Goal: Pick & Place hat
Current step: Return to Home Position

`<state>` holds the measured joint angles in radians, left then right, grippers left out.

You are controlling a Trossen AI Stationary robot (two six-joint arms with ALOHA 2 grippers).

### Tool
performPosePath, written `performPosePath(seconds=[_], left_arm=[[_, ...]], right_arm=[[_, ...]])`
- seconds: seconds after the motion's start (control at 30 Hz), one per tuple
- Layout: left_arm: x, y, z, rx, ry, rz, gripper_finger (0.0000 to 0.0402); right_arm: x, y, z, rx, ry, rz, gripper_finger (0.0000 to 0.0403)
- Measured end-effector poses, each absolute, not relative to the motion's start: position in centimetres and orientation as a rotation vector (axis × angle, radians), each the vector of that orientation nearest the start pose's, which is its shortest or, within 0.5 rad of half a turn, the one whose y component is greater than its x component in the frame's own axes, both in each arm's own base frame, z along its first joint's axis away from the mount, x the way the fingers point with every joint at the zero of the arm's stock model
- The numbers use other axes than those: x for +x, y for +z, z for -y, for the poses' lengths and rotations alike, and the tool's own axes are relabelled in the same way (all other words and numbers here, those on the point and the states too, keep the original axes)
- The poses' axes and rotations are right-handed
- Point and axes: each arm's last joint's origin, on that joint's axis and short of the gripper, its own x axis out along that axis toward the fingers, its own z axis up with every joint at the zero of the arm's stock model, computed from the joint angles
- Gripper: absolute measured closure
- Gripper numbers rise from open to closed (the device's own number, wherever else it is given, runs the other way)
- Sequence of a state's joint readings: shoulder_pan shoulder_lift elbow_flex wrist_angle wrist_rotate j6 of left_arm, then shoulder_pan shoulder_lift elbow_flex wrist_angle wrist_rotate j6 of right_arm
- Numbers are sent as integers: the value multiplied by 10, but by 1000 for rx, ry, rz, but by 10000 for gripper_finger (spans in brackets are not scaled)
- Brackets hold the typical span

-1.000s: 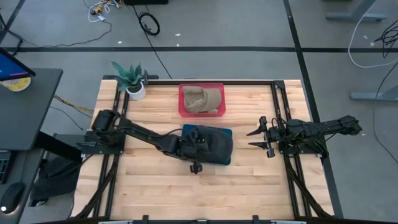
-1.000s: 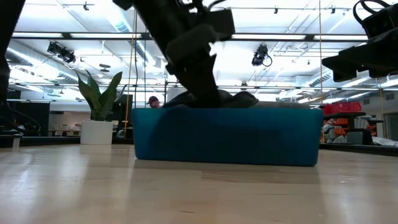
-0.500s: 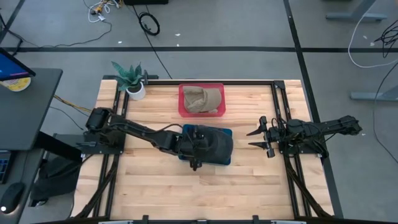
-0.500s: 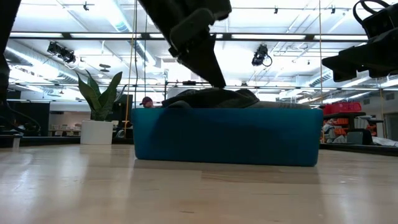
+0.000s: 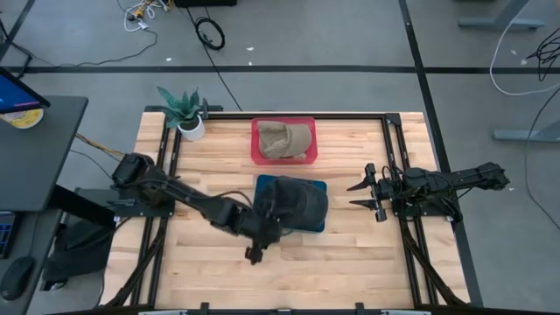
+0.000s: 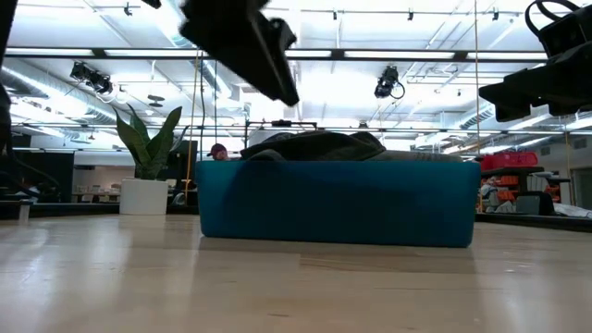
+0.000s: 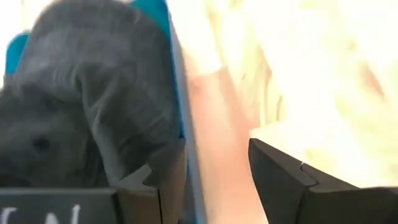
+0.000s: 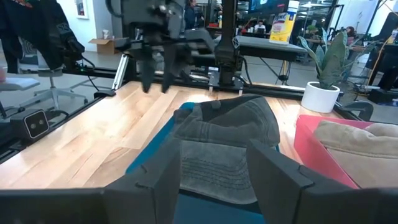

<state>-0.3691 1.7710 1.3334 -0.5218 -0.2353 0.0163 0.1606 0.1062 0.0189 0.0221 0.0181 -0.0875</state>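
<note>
Backed left gripper off the blue bin, jaws apart and empty, black cap inside; homing, next retract farther from that bin.

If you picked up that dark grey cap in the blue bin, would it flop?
Probably floppy: the dark grey fabric cap lies creased and slumped in the blue bin. Likely light, being thin cloth. Its stitched brim looks flatter, so maybe stiffer.

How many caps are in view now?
2: a black cap in the blue bin, a brown cap in the red bin; others may be hidden beneath.
</note>
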Motion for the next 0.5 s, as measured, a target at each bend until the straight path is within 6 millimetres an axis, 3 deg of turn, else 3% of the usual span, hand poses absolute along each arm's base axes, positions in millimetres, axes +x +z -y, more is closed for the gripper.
performPosePath(seconds=[0.17,0.5], left_arm=[[350,253,137,324,-104,-787,225],[356,260,127,335,-112,-732,225]], right_arm=[[102,164,-16,-93,145,-59,218],[102,164,-16,-93,145,-56,218]])
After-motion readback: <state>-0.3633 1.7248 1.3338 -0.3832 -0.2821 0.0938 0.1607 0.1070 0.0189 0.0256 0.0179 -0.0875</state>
